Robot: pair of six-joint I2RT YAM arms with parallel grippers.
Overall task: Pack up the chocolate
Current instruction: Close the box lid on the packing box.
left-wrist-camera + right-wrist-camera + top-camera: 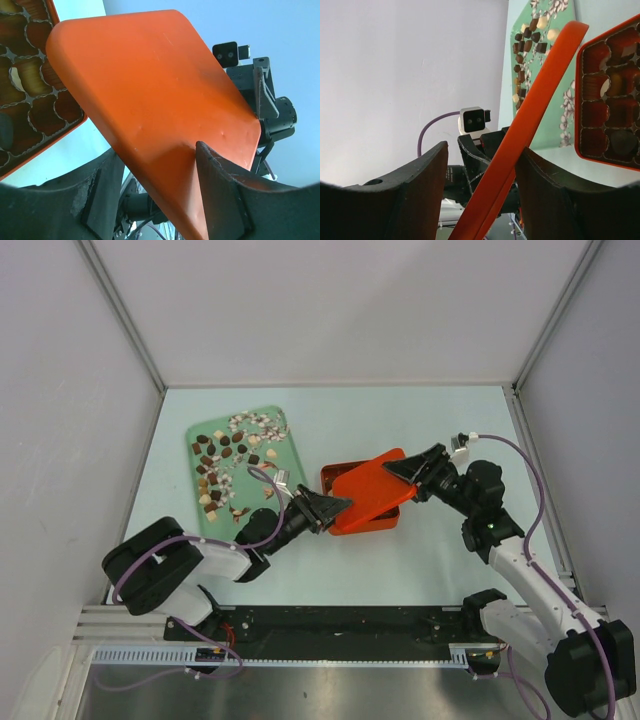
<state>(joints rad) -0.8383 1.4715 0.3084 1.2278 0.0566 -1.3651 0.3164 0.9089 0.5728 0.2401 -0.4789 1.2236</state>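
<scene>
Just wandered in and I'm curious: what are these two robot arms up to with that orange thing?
Both arms have the orange lid between their fingers, tilted above the orange box. The right gripper seems to clamp one corner; the left gripper's jaws stand loosely around the opposite edge. Most of the chocolate lies on the green tray beside the box, so the packing looks far from finished.

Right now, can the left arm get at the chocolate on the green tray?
Probably not yet: the left gripper's jaws are around the orange lid over the box. The chocolate on the green tray lies close beside that arm, nothing between.
</scene>
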